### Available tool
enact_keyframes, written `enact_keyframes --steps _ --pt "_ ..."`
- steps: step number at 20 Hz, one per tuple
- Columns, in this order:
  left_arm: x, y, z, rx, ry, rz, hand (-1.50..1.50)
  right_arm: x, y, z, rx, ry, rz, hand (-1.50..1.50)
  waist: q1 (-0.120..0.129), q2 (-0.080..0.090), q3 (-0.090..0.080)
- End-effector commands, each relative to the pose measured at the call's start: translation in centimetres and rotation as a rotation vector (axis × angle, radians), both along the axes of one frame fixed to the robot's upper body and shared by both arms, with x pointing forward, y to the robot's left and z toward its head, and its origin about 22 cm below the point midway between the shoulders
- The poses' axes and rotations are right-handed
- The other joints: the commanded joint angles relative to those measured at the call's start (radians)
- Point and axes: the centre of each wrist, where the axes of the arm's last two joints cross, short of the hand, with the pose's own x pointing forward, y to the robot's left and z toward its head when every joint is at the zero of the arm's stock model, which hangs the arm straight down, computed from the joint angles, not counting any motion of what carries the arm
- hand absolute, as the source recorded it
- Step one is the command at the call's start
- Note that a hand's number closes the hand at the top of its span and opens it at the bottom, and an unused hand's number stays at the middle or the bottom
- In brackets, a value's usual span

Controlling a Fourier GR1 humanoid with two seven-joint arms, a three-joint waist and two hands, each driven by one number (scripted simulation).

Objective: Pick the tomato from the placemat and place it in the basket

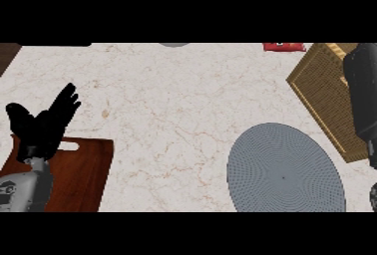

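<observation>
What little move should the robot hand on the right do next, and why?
Probably lower straight down into the basket. The right robot hand hangs over it, and the grey placemat has no tomato on it, so the tomato may be hidden in that hand, though I cannot see it.

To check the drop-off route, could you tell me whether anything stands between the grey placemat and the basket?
Nothing visible does: only bare counter shows between the placemat and the basket beside it. The right hand hangs over the basket's right part, hiding it. No tomato shows on the placemat.
</observation>
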Motion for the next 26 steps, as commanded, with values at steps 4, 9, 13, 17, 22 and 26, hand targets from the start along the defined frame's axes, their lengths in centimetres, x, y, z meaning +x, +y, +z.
enact_keyframes --steps 4,9,13,17,22,26 --pt "0.2 0.5 -0.4 0.005 -0.016 -0.013 0.0 -0.6 -2.9 1.0 0.058 -0.057 -0.029 -1.5 -0.001 -0.001 0.0" --pt "0.4 -0.1 -1.2 0.001 -0.001 -0.027 0.0 -0.4 -2.7 1.1 0.018 -0.173 -0.004 -1.5 0.006 0.004 0.0" --pt "0.4 0.7 -0.8 -0.012 0.014 0.028 0.0 -1.9 -1.9 0.3 0.054 -0.4 -0.086 -1.5 -0.024 -0.006 -0.001" --pt "-0.4 1.9 0.1 0.0 0.01 0.024 0.0 -3.9 -4.0 2.4 0.068 -0.544 -0.157 -1.5 -0.03 -0.015 0.0" --pt "-0.5 1.7 -0.7 -0.002 0.037 0.047 0.0 -7.9 -2.7 3.3 0.143 -0.587 -0.129 -1.5 -0.063 -0.026 -0.002" --pt "-2.0 4.3 -1.5 0.025 0.035 0.091 0.0 -12.4 -2.9 0.6 0.195 -0.526 -0.089 -1.5 -0.092 -0.034 -0.002"
